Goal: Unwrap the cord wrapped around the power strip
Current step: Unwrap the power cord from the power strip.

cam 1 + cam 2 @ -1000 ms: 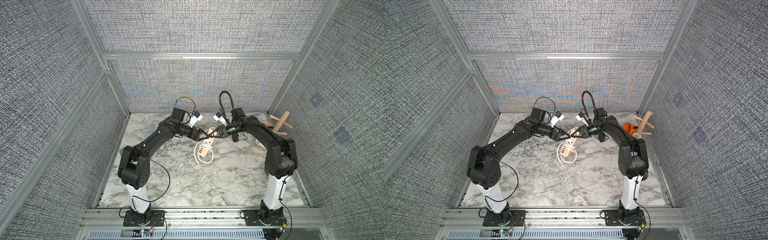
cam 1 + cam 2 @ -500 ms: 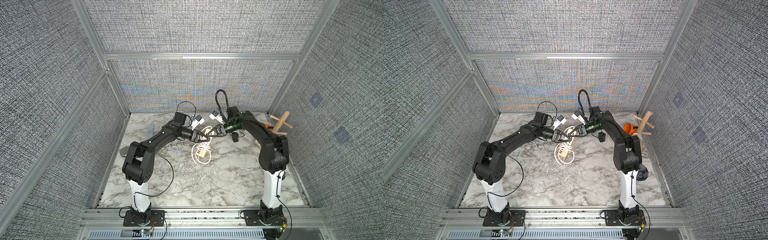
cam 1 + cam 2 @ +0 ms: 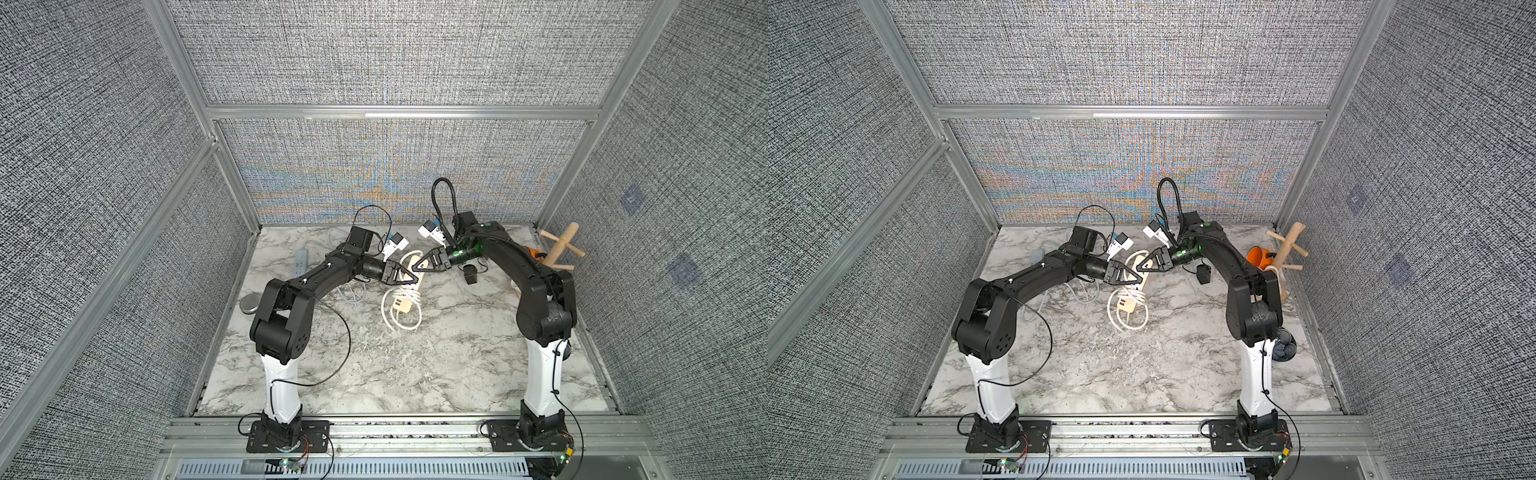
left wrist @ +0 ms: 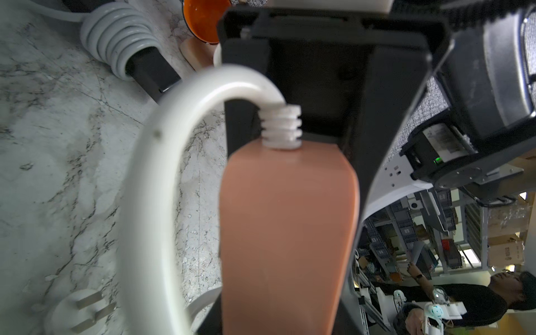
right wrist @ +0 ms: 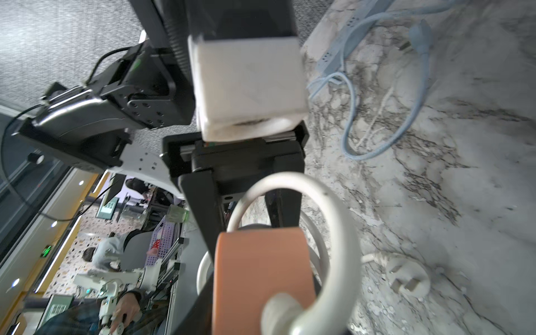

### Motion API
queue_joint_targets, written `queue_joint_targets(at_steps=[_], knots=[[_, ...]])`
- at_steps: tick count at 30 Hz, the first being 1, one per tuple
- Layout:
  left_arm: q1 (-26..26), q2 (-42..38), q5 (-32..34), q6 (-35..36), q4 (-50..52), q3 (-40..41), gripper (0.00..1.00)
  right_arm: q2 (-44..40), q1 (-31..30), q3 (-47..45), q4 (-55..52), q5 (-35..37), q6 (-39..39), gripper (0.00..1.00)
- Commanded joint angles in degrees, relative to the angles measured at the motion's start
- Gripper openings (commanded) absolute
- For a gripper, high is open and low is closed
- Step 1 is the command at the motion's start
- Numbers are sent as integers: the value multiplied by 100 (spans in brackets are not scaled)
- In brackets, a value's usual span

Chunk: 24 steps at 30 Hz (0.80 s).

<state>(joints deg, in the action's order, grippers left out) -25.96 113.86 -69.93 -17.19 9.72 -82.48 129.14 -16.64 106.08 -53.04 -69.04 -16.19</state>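
Peach power strip (image 4: 287,232), raised at one end; white cord (image 4: 150,203) loops around it. Left pincer (image 3: 412,283) clamps its sides; right pincer (image 3: 417,269) stands open at the cord end.

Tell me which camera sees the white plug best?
Right wrist view: the plug shows whole, prongs clear. Left wrist view: the plug is blurred, at the frame's edge. Top views: too small to find.
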Motion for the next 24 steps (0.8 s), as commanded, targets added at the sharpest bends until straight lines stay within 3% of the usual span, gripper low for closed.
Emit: queue_joint_targets(at_steps=[1, 7, 11, 17, 22, 24], knots=[[108, 221, 699, -1196, -864, 129, 0, -264, 59, -116, 887, 706, 971, 72], [371, 284, 1252, -2729, -2552, 783, 0, -1232, 471, -1037, 2536, 2043, 2211, 98], [425, 192, 1671, -3361, -3250, 1053, 0, -1957, 554, -2077, 3258, 2670, 2429, 98], [434, 82, 2351, -4546, -4681, 1477, 0, -3353, 457, -4867, 5406, 3109, 3678, 98], [438, 106, 2807, -5551, -5608, 1758, 0, -3723, 54, -6064, 6314, 3264, 4236, 88], [434, 94, 2903, -5717, -5672, 1823, 0, -3591, -36, -6318, 6562, 3267, 4445, 79]])
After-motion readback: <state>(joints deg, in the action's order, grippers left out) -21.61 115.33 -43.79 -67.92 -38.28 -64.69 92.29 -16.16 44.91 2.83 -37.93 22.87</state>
